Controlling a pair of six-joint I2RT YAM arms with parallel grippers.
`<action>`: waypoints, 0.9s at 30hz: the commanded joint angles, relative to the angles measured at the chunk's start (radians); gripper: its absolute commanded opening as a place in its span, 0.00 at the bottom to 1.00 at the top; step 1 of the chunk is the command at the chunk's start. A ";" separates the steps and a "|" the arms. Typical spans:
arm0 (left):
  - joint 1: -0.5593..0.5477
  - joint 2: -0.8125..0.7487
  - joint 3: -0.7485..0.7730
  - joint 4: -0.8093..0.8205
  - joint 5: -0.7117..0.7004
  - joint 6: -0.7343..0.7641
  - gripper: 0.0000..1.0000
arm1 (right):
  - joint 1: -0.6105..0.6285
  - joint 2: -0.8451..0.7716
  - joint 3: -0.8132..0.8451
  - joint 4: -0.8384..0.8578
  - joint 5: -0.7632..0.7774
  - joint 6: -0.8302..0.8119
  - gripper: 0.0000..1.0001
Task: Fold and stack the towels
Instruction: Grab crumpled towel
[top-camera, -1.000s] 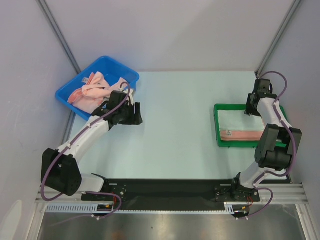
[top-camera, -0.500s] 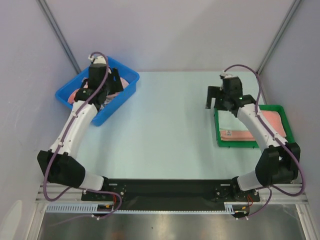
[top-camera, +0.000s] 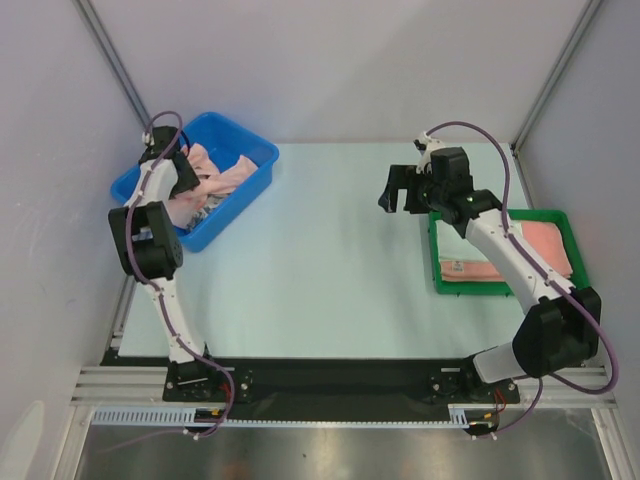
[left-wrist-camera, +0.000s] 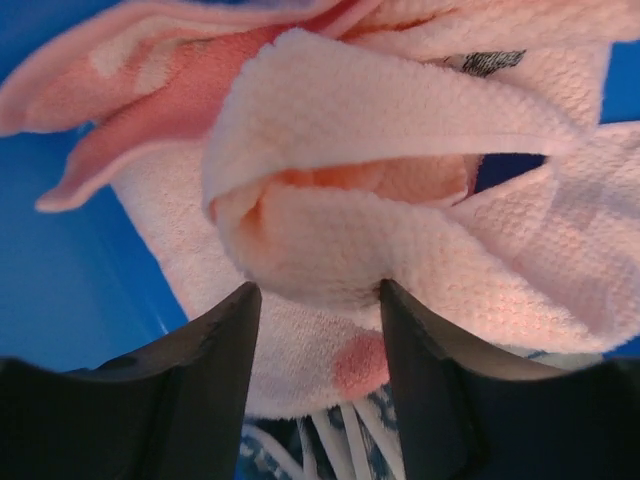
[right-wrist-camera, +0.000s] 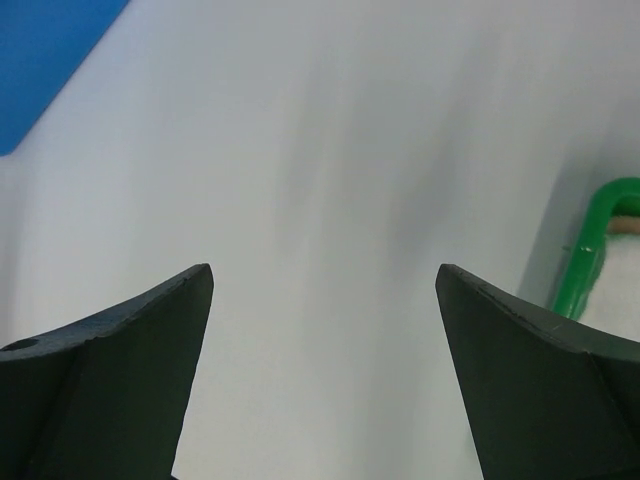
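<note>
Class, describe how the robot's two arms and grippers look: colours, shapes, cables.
Both the left arm and right arm have white tube-like links joined by bulky black joints. A thin purple cable loops along each. The left gripper and right gripper are black, with two flat, tapering fingers.

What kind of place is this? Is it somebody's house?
Probably a robot lab, not a house: two robot arms bolted to a metal rail, bare grey walls round the table, and towels in a blue bin and a green tray.
</note>
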 joint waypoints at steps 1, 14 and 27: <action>0.018 0.058 0.134 -0.006 0.070 -0.018 0.55 | 0.004 0.040 0.084 0.022 -0.056 -0.024 1.00; -0.064 -0.219 0.096 0.100 0.330 0.005 0.00 | 0.007 -0.006 0.101 -0.018 -0.099 -0.018 1.00; -0.416 -0.767 -0.201 0.119 0.619 0.030 0.07 | 0.012 -0.288 0.009 -0.135 -0.053 -0.023 1.00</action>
